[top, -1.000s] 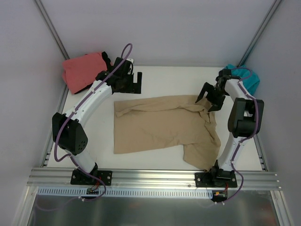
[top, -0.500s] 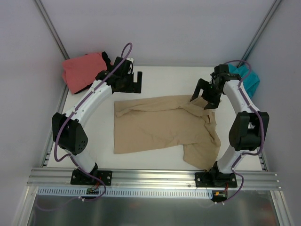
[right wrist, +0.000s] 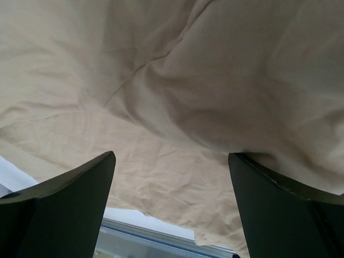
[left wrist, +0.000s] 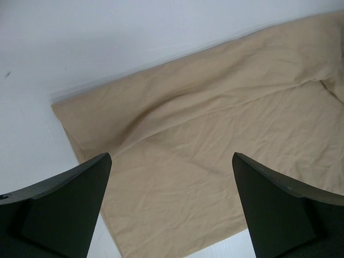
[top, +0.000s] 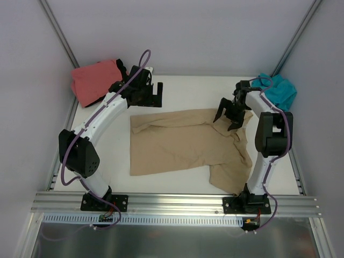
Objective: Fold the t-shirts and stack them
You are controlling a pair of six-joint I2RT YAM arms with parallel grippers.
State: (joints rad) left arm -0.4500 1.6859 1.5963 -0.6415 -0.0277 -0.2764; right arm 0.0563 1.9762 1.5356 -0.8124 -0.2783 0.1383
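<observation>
Tan t-shirt lies rumpled across the middle of the counter. The right gripper has swung in from the far right corner and now hovers wide open, empty, over the shirt's far right edge, likely ready to pinch. The left gripper hangs open, empty.

Light was bright, even and diffuse, falling from above; the white table read almost washed out, and shadows lay soft and short along the folds of the tan t-shirt. The top view was sharp to its edges. In both wrist views the dark fingers sat blurred in the foreground, and the cloth close to the right wrist lens was soft and shaded
</observation>
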